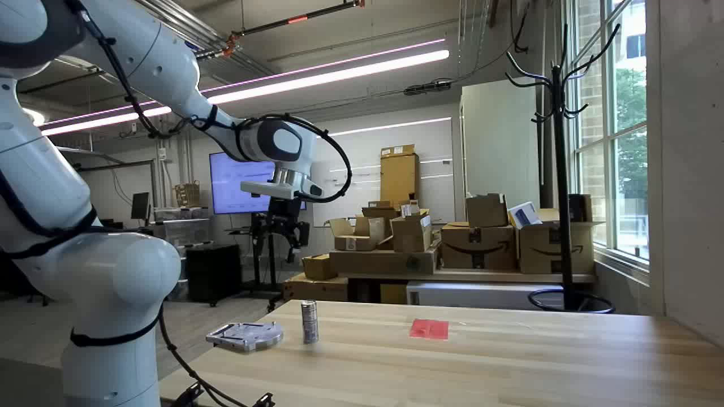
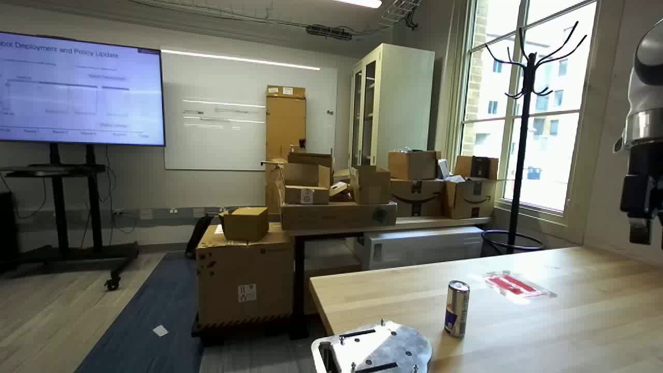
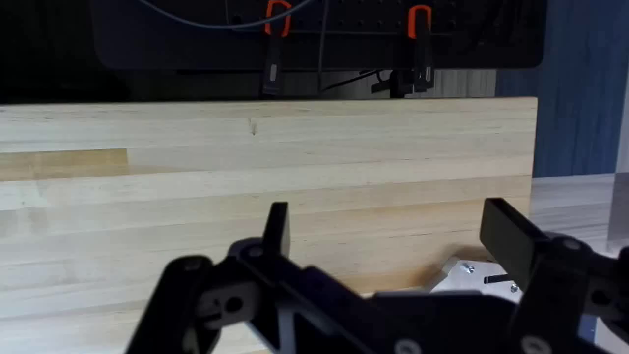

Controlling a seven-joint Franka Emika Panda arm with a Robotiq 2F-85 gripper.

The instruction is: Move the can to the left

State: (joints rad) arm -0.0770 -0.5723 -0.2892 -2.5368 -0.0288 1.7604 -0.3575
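The can (image 1: 309, 322) is a slim silver cylinder standing upright on the wooden table. It also shows in an exterior view (image 2: 457, 309), with a blue patch near its base. It is out of view in the wrist view. My gripper (image 1: 275, 249) hangs high above the table, well apart from the can, with its fingers pointing down. In the wrist view my gripper (image 3: 385, 216) has its fingers spread wide with nothing between them. In an exterior view the gripper (image 2: 642, 235) is partly cut off by the right edge.
A flat metal plate (image 1: 246, 337) with screws lies beside the can near the table edge, also in the wrist view (image 3: 476, 278). A flat red packet (image 1: 429, 329) lies on the table (image 1: 509, 367). Orange-tipped clamps (image 3: 419, 29) sit past the table edge.
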